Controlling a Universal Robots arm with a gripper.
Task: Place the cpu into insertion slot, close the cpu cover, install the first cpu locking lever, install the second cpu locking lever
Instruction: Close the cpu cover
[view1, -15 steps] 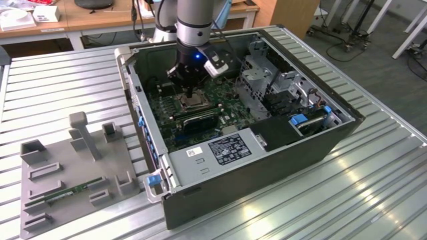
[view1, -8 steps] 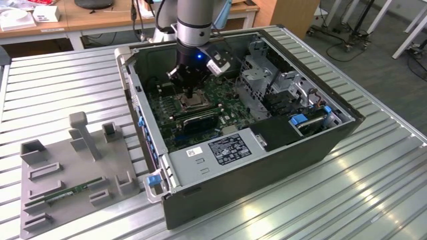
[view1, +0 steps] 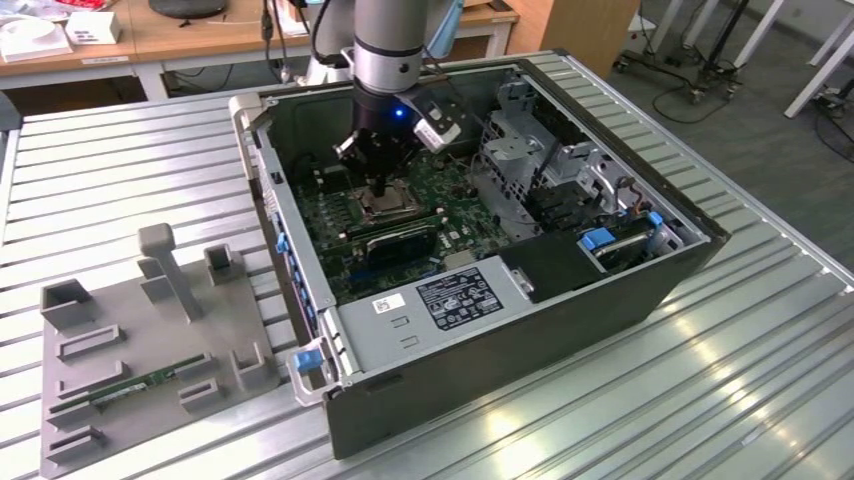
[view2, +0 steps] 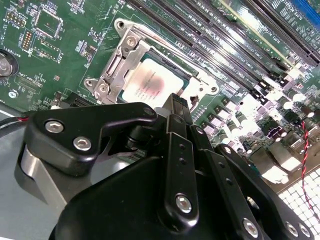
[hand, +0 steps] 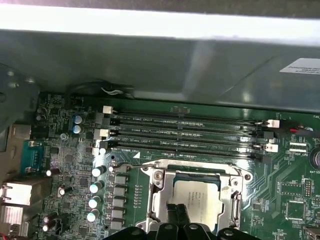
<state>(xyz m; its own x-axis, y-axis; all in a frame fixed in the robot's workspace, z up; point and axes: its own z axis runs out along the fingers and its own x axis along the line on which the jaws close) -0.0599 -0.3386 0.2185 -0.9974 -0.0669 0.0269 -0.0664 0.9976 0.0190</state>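
Your gripper (view1: 383, 190) hangs straight over the slot (view1: 371, 212), reaching down into the open case (view1: 534, 340) that lies on the table (view1: 747, 350). In both wrist views its two black fingers (hand: 172, 219) are pressed together with nothing between them, and their tips sit low over the slot, at one edge of the cpu (hand: 201, 192). From these angles you cannot tell whether the tips touch the metal or hover just above it. The cpu lies flat inside the slot (hand: 196, 170), its silvery face up. In the second wrist view the same face (view2: 147, 82) shows just past the gripper (view2: 178, 102). The cover (hand: 159, 194) appears to lie down on the slot, its silver frame running round the cpu, which shows through the frame's window. The second wrist view shows one side of that frame (view2: 117, 62) with its screws. Whether the levers beside the slot are latched you cannot make out. The long black memory slots (hand: 185, 132) run side by side just beside the slot, on the green board (hand: 65, 165) that surrounds it. Well apart from the slot, outside the case toward the exterior view's left, a grey tray (view1: 134, 420) rests on the table with a green memory stick (view1: 140, 385) lying in it.
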